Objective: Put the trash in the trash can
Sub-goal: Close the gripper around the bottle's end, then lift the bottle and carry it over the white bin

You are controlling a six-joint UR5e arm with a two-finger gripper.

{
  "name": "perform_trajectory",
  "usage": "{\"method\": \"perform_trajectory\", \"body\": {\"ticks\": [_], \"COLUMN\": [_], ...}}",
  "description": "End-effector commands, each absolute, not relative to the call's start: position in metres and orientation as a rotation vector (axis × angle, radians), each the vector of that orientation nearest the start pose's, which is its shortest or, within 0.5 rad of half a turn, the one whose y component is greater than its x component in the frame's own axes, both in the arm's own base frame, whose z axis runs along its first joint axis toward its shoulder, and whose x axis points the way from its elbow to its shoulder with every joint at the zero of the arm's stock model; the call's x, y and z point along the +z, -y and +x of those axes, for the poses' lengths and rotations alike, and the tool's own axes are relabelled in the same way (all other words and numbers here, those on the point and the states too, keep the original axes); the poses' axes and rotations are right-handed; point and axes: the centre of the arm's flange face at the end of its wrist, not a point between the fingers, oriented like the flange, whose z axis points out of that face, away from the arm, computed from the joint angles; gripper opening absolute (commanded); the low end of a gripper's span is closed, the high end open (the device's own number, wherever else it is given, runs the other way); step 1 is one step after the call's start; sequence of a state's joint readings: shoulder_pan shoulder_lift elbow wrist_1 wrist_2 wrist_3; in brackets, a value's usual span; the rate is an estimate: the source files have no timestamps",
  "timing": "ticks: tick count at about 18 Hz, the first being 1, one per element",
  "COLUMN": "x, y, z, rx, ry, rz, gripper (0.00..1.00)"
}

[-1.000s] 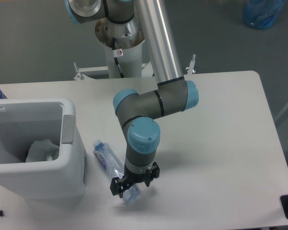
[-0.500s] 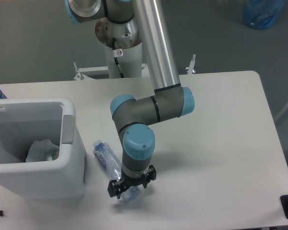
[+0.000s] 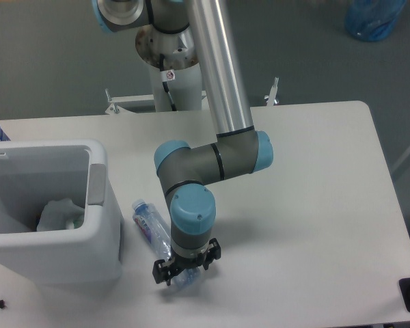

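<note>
claw (image 3: pixel 184 268) down over the bottom end of the crushed bottle (image 3: pixel 152 229), just right of the trash can (image 3: pixel 102 225)

lying flat on the bench (image 3: pixel 314 205), cap end pointing up toward the bin's back right corner; fingers straddling the clear base, cannot tell whether pinching or merely spread round it. crumpled white wrapper (image 3: pixel 58 213) resting inside the trash can

Silver arm (image 3: pixel 219 68), grey joints (light-blue caps), black fingers (image 3: pixel 161 271).
</note>
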State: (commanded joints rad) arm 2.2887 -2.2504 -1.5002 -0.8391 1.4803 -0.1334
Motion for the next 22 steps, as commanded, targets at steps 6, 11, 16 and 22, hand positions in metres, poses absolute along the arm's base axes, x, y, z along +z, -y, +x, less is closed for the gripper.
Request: {"method": "perform_trajectory", "body": {"ticks": [6,11,16,22], "x": [0.185,0.186,0.186,0.196], "y": [-0.621,-0.621,-0.62,-0.619], "z": [-0.353,-0.352,-0.35,-0.349], "rx": [-0.075,-0.075,-0.077,-0.069], "ry": [1.23,1.228,1.225,1.22], "rz": [-2.728,-2.729,-2.734,-2.724], "gripper": [0.7,0.68,0.65,0.63]}}
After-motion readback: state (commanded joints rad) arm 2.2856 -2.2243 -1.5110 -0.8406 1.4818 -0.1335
